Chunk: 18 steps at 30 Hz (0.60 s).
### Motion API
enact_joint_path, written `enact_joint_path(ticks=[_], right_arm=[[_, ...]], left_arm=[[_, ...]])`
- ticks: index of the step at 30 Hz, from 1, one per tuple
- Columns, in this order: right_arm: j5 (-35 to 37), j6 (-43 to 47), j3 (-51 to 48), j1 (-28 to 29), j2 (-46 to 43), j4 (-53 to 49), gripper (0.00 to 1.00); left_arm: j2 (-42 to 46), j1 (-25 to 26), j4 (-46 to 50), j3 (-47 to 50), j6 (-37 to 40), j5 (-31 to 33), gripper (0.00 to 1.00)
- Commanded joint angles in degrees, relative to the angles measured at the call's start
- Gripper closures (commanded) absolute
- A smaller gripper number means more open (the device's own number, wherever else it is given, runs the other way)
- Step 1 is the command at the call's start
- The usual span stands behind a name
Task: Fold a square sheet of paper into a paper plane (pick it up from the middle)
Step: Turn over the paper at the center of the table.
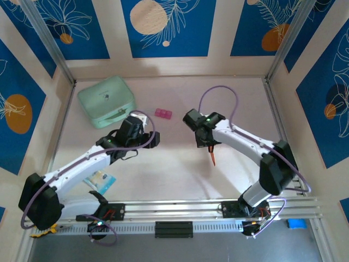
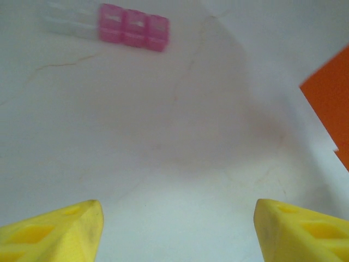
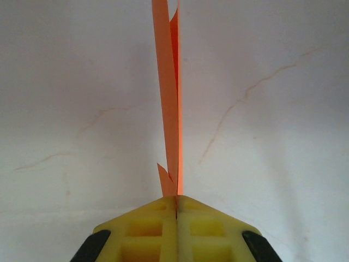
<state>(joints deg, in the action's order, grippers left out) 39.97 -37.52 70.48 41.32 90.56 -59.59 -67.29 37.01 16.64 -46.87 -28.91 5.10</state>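
The square sheet of paper stands folded into a narrow orange paper plane (image 3: 170,98), seen edge-on and running straight out from my right gripper (image 3: 176,197), which is shut on its near end. From above, the plane (image 1: 212,157) hangs pointing down toward the table below the right gripper (image 1: 206,143), right of centre. My left gripper (image 2: 177,204) is open with nothing between its yellow fingers (image 2: 71,229), well above the white table. It sits left of centre (image 1: 155,139), apart from the plane. An orange edge of the paper (image 2: 330,109) shows at the right of the left wrist view.
A mint-green case (image 1: 106,101) sits at the back left. A small pink block (image 1: 163,113) lies just beyond the left gripper, also ahead of its fingers (image 2: 133,27). A small light packet (image 1: 101,180) lies near the left arm's base. Walls enclose the table.
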Motion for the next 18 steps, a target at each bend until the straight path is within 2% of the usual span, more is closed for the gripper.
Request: enact_joint_path(ticks=[1,8,18], right_arm=[[6.2,-2.8,2.3,2.3,4.1,-6.1,1.0],[1.4,-3.2,6.1,6.8,12.7,-3.4,0.98],[-7.2,-0.6,12.5,9.3,18.4,1.9,0.95]], left_arm=[[3.7,-1.9,1.5,2.3,-3.5,5.8,0.24],[4.6,-4.6,4.3,2.5,-5.4,6.9,0.22],[4.3,-5.0,5.8,1.4,-5.8,6.1,0.2]])
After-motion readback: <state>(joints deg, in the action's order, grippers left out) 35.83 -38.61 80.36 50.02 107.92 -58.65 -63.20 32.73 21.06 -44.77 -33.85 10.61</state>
